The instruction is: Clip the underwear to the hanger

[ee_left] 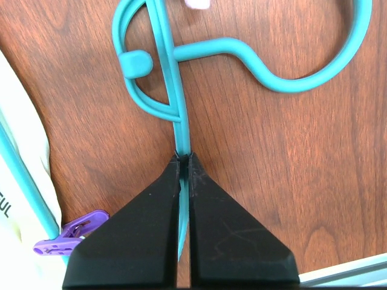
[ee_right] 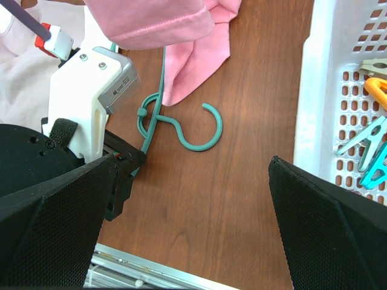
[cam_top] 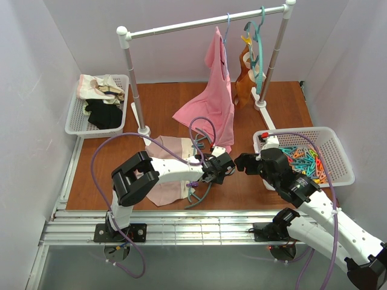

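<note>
As L gripper pinches hanger, hook pts right, arms near-far.

Robotics lab test cell dressed as a laundry corner: plain white partition walls around a wooden tabletop, left arm and right arm bolted to aluminium rails, small white clothes rail, white plastic clothes basket and peg basket.

Three hangers, two white baskets, one clothes rail
</note>
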